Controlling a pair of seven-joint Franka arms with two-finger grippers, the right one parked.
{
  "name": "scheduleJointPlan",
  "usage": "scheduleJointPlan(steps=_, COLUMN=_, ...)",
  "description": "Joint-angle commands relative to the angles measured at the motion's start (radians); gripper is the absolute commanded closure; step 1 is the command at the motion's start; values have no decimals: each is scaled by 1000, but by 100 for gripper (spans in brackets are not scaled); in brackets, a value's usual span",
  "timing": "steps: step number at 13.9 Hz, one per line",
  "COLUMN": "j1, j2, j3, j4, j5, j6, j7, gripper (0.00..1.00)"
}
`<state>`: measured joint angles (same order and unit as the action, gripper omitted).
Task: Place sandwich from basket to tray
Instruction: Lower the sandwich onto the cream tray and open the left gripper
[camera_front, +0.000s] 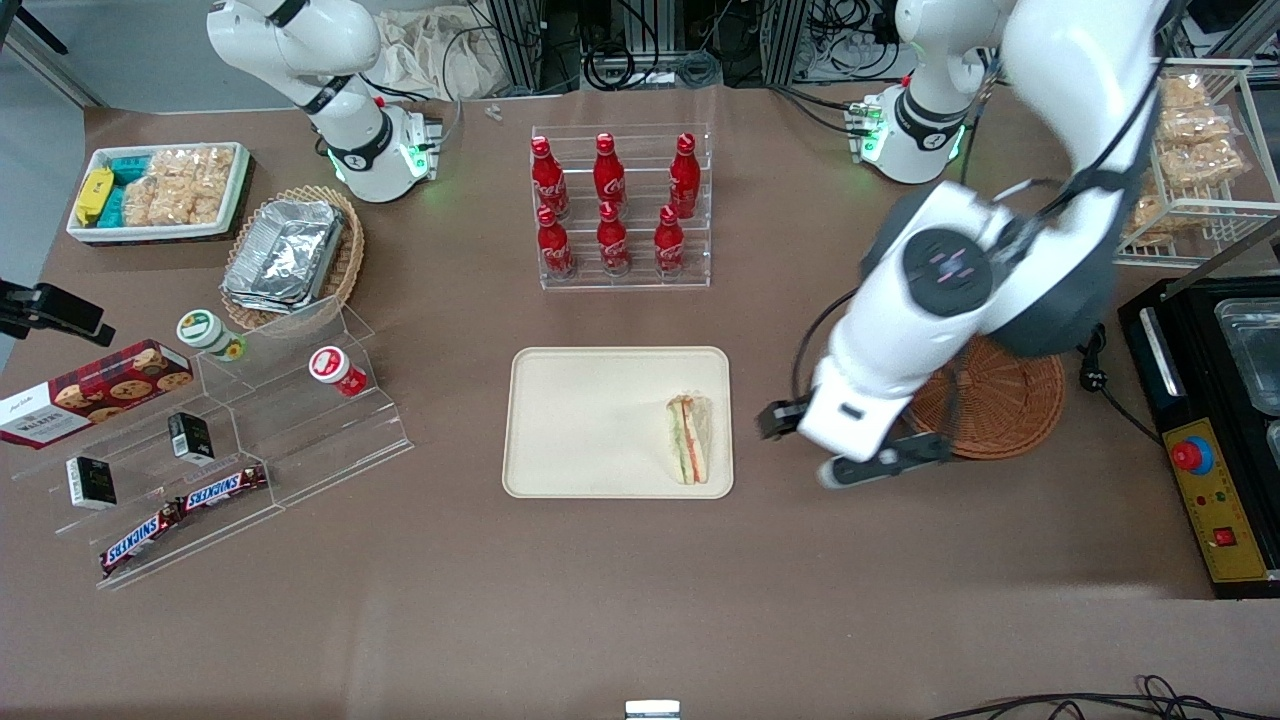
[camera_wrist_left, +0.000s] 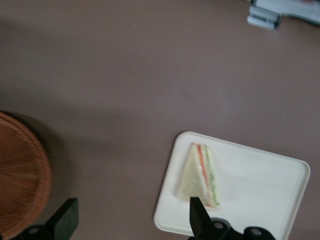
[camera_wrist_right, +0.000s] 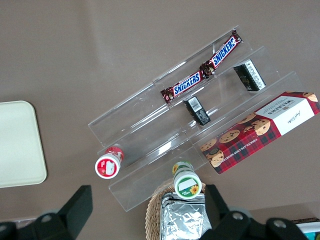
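The sandwich (camera_front: 689, 439) lies flat on the tray (camera_front: 600, 420), tucked close against the tray edge that faces the basket (camera_front: 1005, 400), and nothing is touching it. From the wrist view it sits clear of the rim, wrap intact, filling stripes showing. The gripper (camera_front: 850, 455) hangs above bare desk (camera_front: 640, 600) between tray and basket, jaws spread wide and holding nothing. The basket itself looks empty where it shows, though the arm covers part of it. By the look of things, the placing is done and only the pull-away remains.

What could spoil it? The sandwich sits near that tray edge, so a low sweep of the jaws toward the tray could nudge it or shove the tray itself. A swing the other way could clip the basket rim.

The desk is plain brown. A rack of red bottles (camera_front: 615, 205) stands farther from the front camera than the tray.
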<state>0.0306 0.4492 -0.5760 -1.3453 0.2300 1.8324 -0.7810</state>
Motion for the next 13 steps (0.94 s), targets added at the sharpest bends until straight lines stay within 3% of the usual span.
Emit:
scheduleJointPlan(steps=1, j1=83, j2=-122, j3=28, j4=-46, j5=-101, j6=-114, j7=228, gripper=0)
scheduleJointPlan(steps=4, j1=17, j2=-284, j3=317, j4=-110, j5=-213, j6=-208, j7=629, gripper=0)
scheduleJointPlan(steps=5, j1=-1, j2=-349, j3=397, j4=-170, j5=-221, j6=-215, j7=767, gripper=0)
scheduleJointPlan(steps=8, j1=-93, j2=-447, j3=600, j4=-250, j5=-216, j6=-226, j7=966, gripper=0)
scheduleJointPlan(steps=13, j1=-104, j2=-385, j3=621, j4=-126, j5=-216, j6=-271, j7=1034, gripper=0)
